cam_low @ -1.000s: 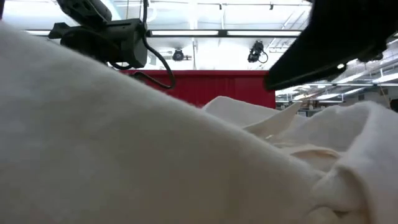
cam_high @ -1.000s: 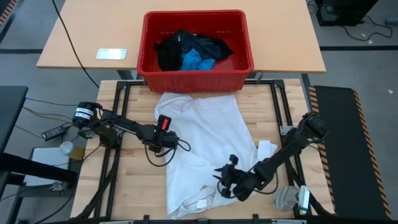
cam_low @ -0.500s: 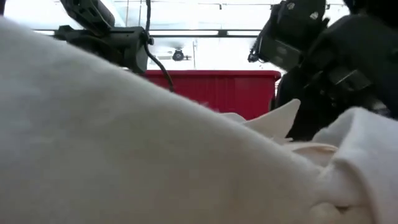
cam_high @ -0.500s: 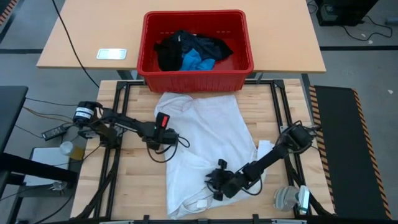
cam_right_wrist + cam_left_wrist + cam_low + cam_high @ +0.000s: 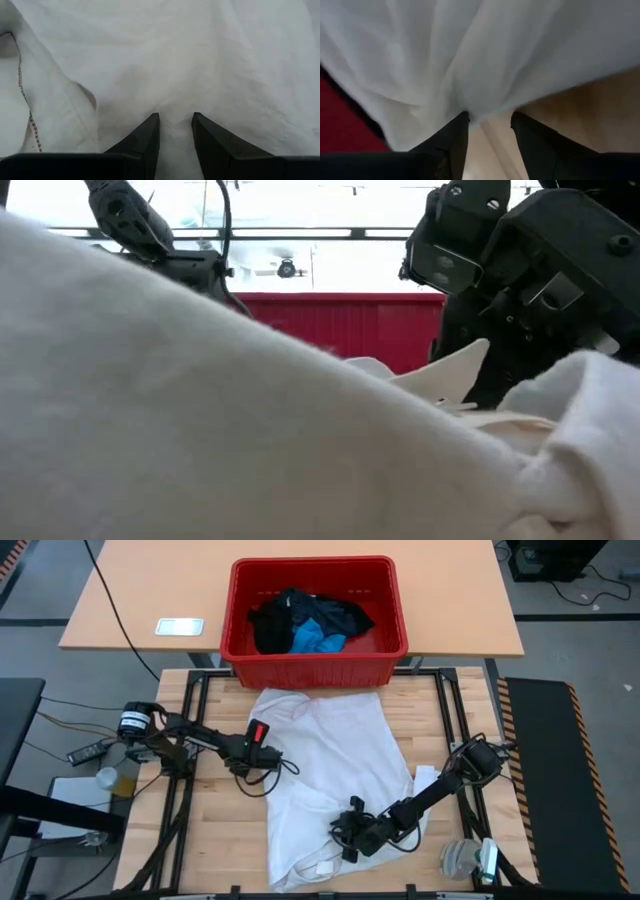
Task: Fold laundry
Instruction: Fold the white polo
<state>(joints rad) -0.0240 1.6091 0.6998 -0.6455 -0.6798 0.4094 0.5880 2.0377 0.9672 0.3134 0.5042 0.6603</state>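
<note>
A white shirt [image 5: 330,775] lies spread and rumpled across the wooden table [image 5: 215,830], filling the low view [image 5: 200,430]. My left gripper [image 5: 272,760] is at the shirt's left edge, open, its fingertips [image 5: 490,116] on either side of the hem with bare wood between them. My right gripper [image 5: 345,830] is low over the shirt's near part, open, tips [image 5: 175,117] down on the cloth. Black garments [image 5: 300,612] and a bright blue piece [image 5: 318,638] lie in the red crate [image 5: 315,670]. My left gripper stands slanting down at the shirt's left edge [image 5: 472,116]; whether a finger touches the cloth, I cannot tell. My right gripper rests both fingertips [image 5: 150,125] on the shirt's top layer [image 5: 175,107], slanting down from the table's right. Flat cloth shows in the gap between them, and nothing is pinched.
The red crate stands on a second table beyond the far edge, with a white flat device [image 5: 179,627] to its left. A small white piece [image 5: 430,780] lies by the shirt's right side. Bare wood lies left and right of the shirt.
My right gripper has come down and toward the table's left onto the shirt's near part, then stopped there. My left gripper has shifted a little along the shirt's left edge toward the far side. The shirt has stayed in place.
</note>
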